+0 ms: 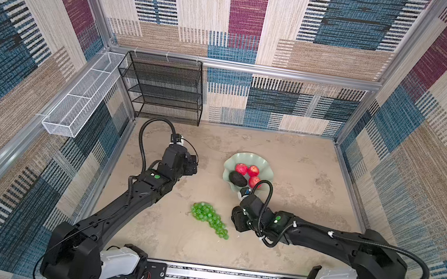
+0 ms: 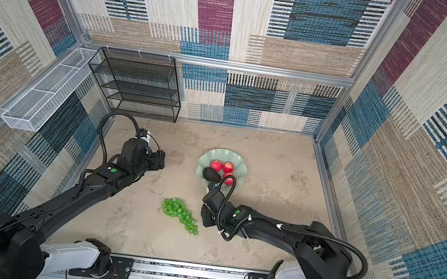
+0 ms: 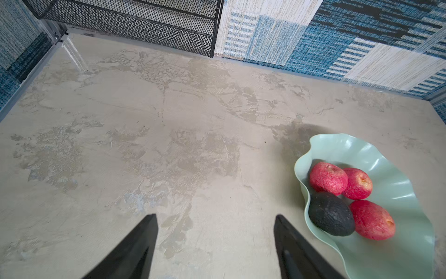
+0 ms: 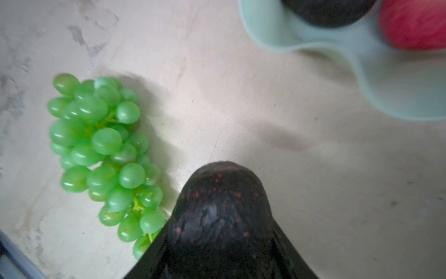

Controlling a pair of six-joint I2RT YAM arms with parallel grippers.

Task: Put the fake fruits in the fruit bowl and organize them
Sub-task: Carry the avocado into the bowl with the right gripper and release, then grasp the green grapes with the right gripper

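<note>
In both top views the pale green fruit bowl [image 1: 247, 157] [image 2: 221, 152] holds three red apples [image 1: 253, 170] and one dark avocado [image 1: 238, 178]. The green grapes [image 1: 210, 220] [image 2: 181, 215] lie on the table in front of the bowl. In the right wrist view my right gripper [image 4: 219, 241] is shut on a second dark avocado [image 4: 222, 207], right beside the narrow end of the grapes [image 4: 103, 149]. The top views hide this avocado under the wrist. My left gripper [image 3: 216, 217] [image 1: 192, 167] stands open over bare table, left of the bowl [image 3: 398, 183].
A black mesh shelf rack [image 1: 163, 89] stands at the back left against the wall. A white mesh basket [image 1: 81, 98] hangs on the left wall. Patterned walls close in the table on three sides, and a metal rail [image 1: 225, 278] runs along the front.
</note>
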